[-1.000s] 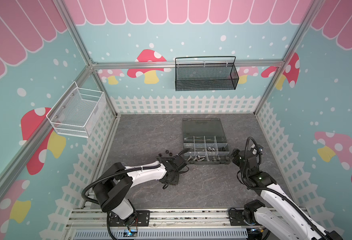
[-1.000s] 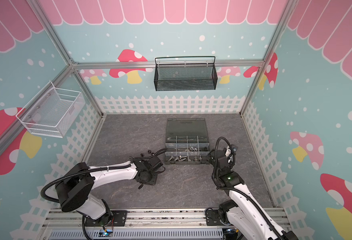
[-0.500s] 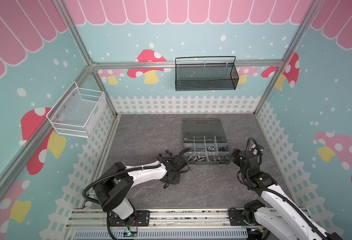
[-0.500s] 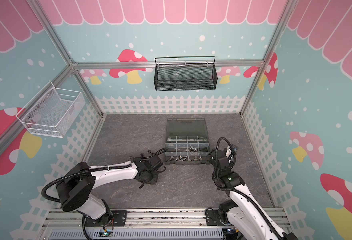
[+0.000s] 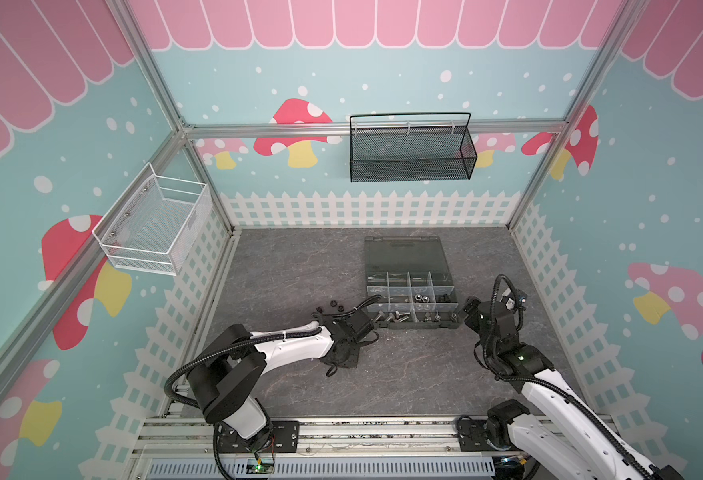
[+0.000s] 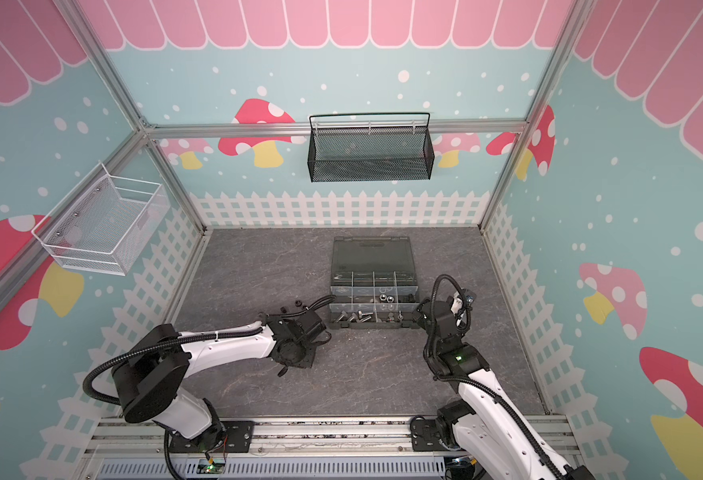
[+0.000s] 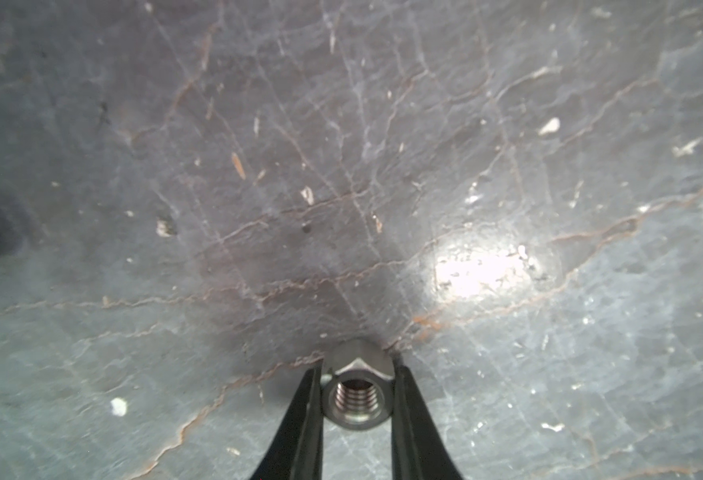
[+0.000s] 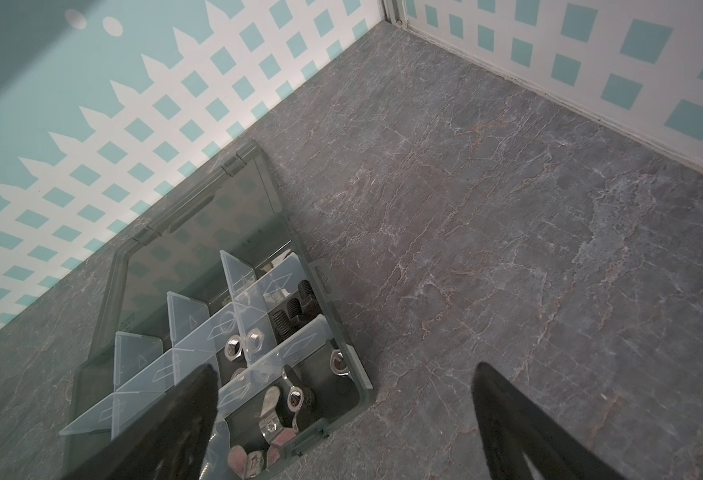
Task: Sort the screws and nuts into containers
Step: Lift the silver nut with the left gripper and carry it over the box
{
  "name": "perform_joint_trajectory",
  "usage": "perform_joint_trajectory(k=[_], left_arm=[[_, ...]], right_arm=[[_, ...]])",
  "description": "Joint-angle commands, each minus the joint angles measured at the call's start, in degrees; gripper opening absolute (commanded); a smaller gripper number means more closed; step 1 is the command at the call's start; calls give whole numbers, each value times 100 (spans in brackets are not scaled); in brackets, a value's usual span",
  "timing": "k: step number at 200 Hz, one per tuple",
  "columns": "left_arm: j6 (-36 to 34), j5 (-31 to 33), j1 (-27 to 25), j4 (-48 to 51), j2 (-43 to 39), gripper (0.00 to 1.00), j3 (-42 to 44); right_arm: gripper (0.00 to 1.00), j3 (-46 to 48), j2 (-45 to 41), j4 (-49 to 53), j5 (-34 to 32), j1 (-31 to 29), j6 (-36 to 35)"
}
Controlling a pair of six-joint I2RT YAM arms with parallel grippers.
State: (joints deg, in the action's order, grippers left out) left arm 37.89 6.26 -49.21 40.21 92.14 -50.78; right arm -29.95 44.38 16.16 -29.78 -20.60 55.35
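The left hand (image 7: 357,369) gripped a silver nut (image 7: 357,401), one finger pressed to each side; the nut seemed to sit on the desk (image 7: 341,166), a little short of the organizer box (image 5: 403,253); the right hand (image 8: 341,386) hung wide open and empty by the box's near corner; several compartments (image 5: 409,291) already held silver screws (image 5: 391,319), silver nuts (image 5: 421,297), black screws (image 8: 295,313) and wing nuts (image 8: 283,411); three black nuts (image 5: 333,304) lay loose on the desk beside the box; the sorting looked well along, with the gripped nut and those black nuts left to place.
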Motion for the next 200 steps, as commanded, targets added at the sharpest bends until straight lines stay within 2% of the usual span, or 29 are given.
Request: perform_joint_trajectory(k=[1,131,159,200], left_arm=[[-105,234,17,154,-105,22,-220],[-626,735,15,331,-500,22,-1255],[-828,867,15,204,-406,22,-1642],[-1100,715,17,-286,54,21,-2322]], right_arm=[[97,83,-91,22,-103,36,79],[97,95,-219,72,-145,30,93],[97,70,-249,114,-208,30,65],[97,34,-289,117,-219,30,56]])
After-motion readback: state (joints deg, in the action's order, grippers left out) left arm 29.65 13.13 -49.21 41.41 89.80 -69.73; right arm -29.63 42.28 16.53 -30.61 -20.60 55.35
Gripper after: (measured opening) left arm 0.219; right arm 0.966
